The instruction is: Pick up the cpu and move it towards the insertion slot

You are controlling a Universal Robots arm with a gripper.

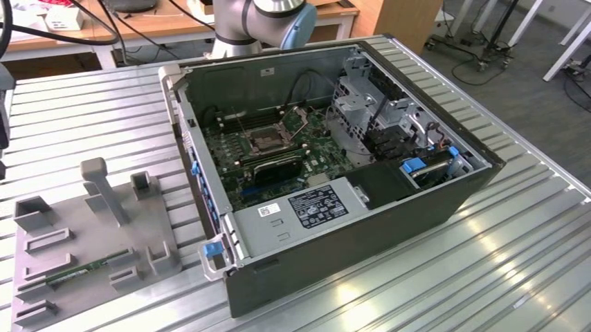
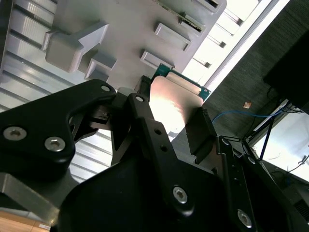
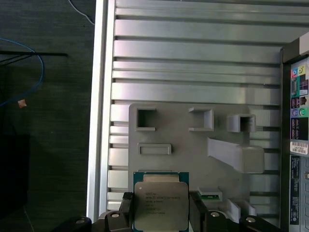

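Cpu [image 3: 161, 203] held by tool [image 3: 161, 211]; exterior view shows insertion slot [image 1: 268, 140].

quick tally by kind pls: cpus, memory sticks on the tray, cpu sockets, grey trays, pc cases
cpu: 1, gripped in the hand
memory stick on the tray: 1
insertion slot: 1
grey tray: 1
computer case: 1
total: 5
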